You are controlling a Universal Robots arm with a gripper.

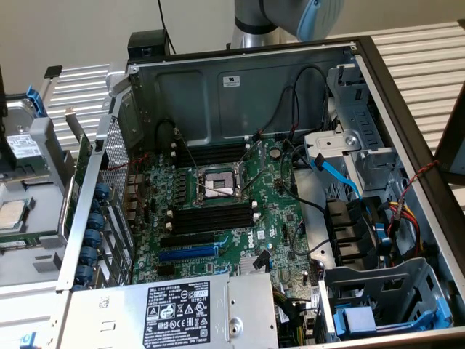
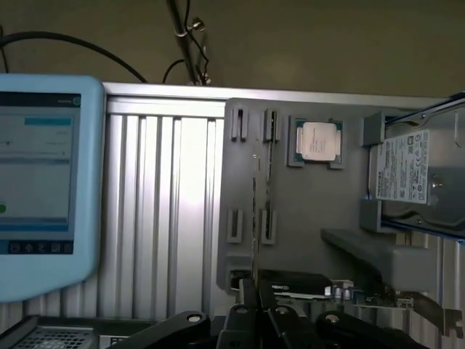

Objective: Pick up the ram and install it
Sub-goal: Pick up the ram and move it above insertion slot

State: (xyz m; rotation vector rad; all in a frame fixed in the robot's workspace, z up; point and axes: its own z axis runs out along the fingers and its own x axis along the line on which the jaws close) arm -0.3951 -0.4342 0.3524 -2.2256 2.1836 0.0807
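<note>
One end effector (image 2: pixel 256 299) noted nearest the wrist camera, fingers pressed almost together on a thin dark strip that stands edge-on between them. Judged to be the ram (image 2: pixel 254 240): it runs straight out from the pinch and looks clear of the grey tray (image 2: pixel 312 211) behind it.

Tray: empty grey clips (image 2: pixel 237 123); a second thin strip (image 2: pixel 269 174) sits between another pair of clips, cannot tell what it is. A square chip (image 2: pixel 317 140) and a disk drive (image 2: pixel 407 171) lie farther along. Ribbed metal desk (image 2: pixel 160 211) just beside the tray, with a blue-cased screen (image 2: pixel 36 182) over it.

Exterior view, near to far:
- power supply (image 1: pixel 174 313) at the near edge of the computer case (image 1: pixel 240 87);
- blue slot (image 1: pixel 187 254) behind it;
- black memory slots (image 1: pixel 211 218), all appear empty;
- open chip socket (image 1: pixel 218 183), then more black slots toward the far wall;
- arm (image 1: pixel 290 18) beyond the far wall of the case.

Progress: pick-up judged done, strip in the pinch and off its holder. Install not yet done. The strip is over the tray, well apart from the slots.
</note>
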